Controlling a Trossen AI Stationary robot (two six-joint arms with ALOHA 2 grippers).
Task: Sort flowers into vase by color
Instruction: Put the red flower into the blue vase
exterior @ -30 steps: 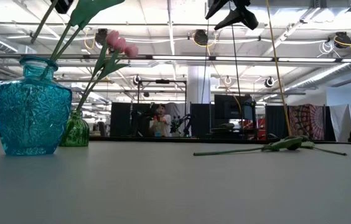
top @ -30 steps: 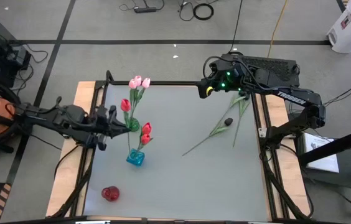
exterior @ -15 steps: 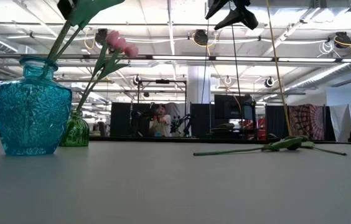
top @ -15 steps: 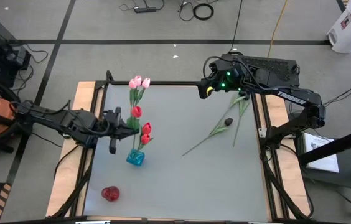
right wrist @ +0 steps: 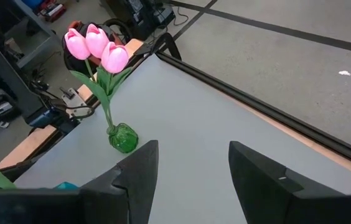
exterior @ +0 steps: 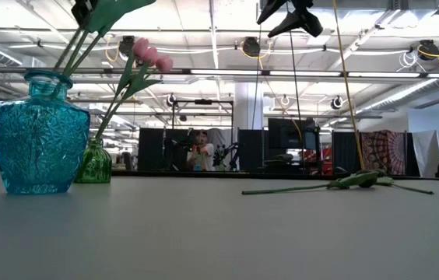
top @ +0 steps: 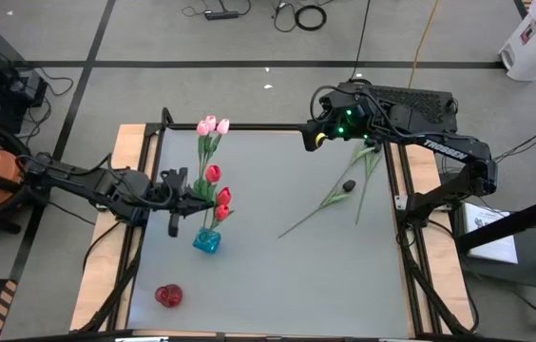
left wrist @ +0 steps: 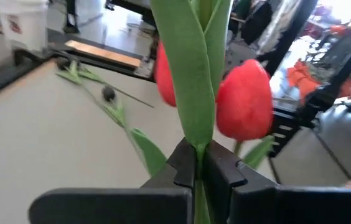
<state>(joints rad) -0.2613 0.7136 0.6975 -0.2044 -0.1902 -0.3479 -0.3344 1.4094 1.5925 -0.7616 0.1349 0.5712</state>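
Observation:
My left gripper [top: 195, 198] is shut on a red tulip [top: 213, 173] above the blue glass vase [top: 206, 241], which stands on the table. Two more red tulips [top: 222, 198] stand in that vase. A small green vase [exterior: 93, 162] behind it holds pink tulips [top: 213, 125]. Dark-headed flowers [top: 349, 186] lie flat on the table's right half. My right gripper [top: 317, 139] hangs open over the far right part of the table, touching nothing. My left gripper pinches the red tulip's green stem and leaf [left wrist: 197, 146] between its two fingers, below the head. The fingers come nearly level from the table's left and lie across the stem. The tulip stands tilted, head up, its lower stem [exterior: 64, 58] reaching down to the blue vase's mouth.
A red vase [top: 167, 295] stands near the table's front left corner. The table's middle and near right [top: 306, 275] are bare grey surface. Black rails [top: 249, 126] frame the table's edges.
My left gripper has carried the red tulip toward the table's right and a little down, toward the blue vase. The stem's lower end, earlier off to the vase's side, now stands at the vase's mouth beside the other stems.

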